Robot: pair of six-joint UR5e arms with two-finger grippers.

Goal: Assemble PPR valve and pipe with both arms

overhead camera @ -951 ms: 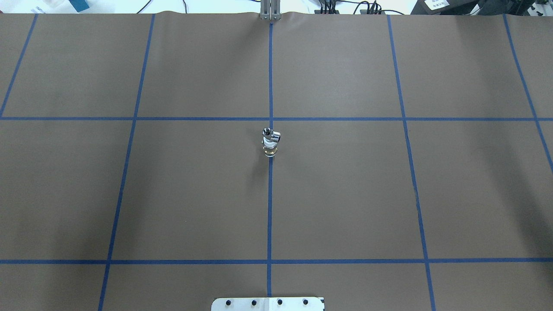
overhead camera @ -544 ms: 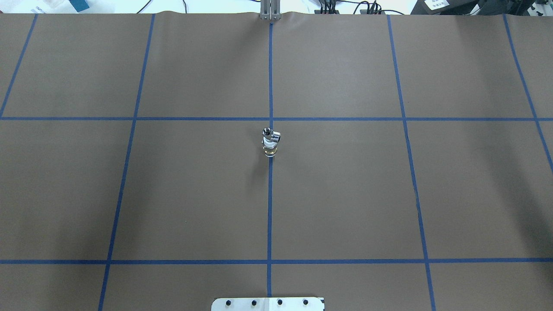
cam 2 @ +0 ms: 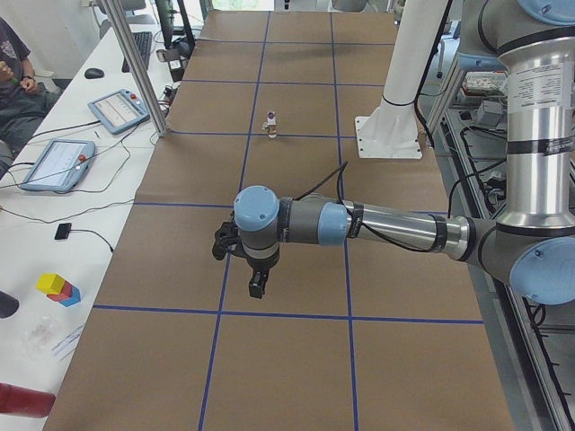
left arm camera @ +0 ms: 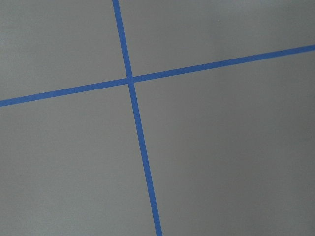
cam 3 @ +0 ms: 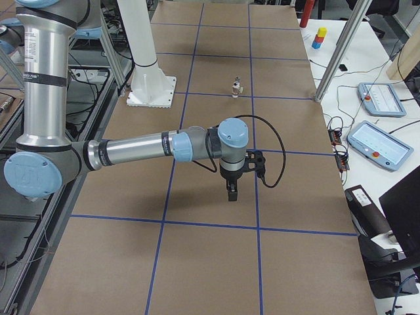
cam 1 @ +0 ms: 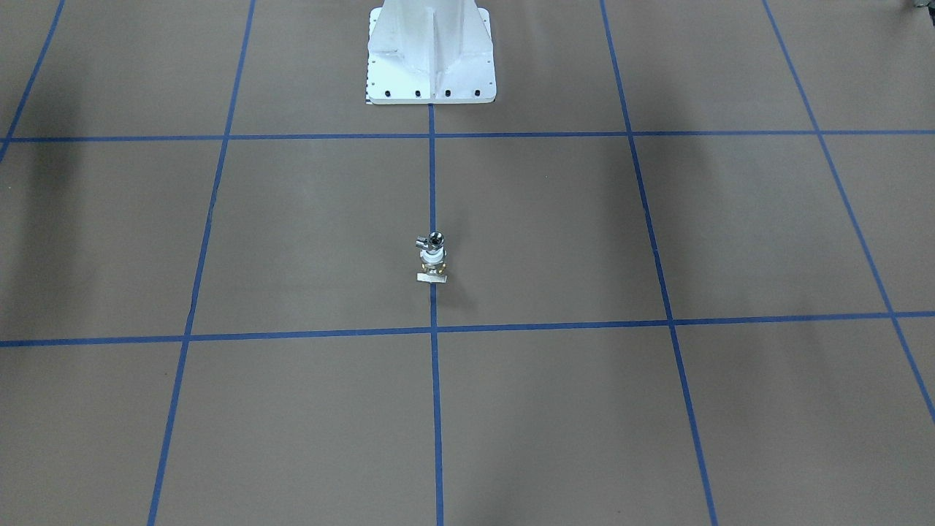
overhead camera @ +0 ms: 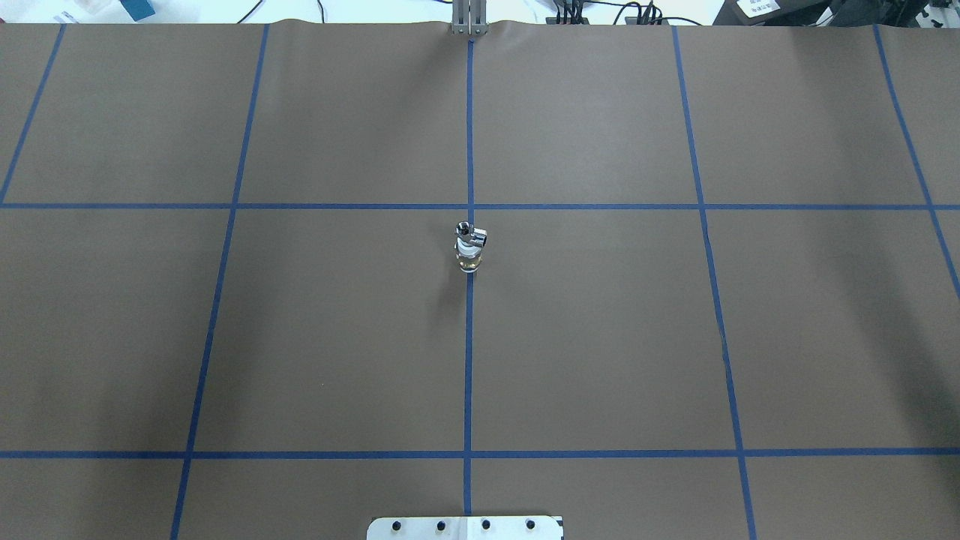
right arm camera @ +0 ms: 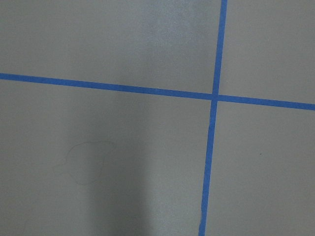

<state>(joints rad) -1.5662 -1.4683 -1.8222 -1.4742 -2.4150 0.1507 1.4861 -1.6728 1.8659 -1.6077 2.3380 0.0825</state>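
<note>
The PPR valve (overhead camera: 469, 256), white and brass with a pale tab (cam 1: 432, 277), stands upright on the centre blue line. The silver pipe (overhead camera: 471, 235) sits on top of it, touching. The pair also shows in the front view (cam 1: 432, 257) and small in both side views (cam 2: 270, 124) (cam 3: 237, 86). My left gripper (cam 2: 256, 285) hangs over the brown mat far from the pair, on the robot's left. My right gripper (cam 3: 231, 191) hangs over the mat on the opposite side. I cannot tell whether either is open or shut. The wrist views show only mat and blue tape.
The white base column (cam 1: 431, 51) stands at the table's robot side. Across the table, a side bench holds tablets (cam 2: 117, 109) (cam 3: 377, 98), cables and coloured blocks (cam 2: 58, 287). An aluminium post (cam 2: 135, 67) stands at the mat's far edge.
</note>
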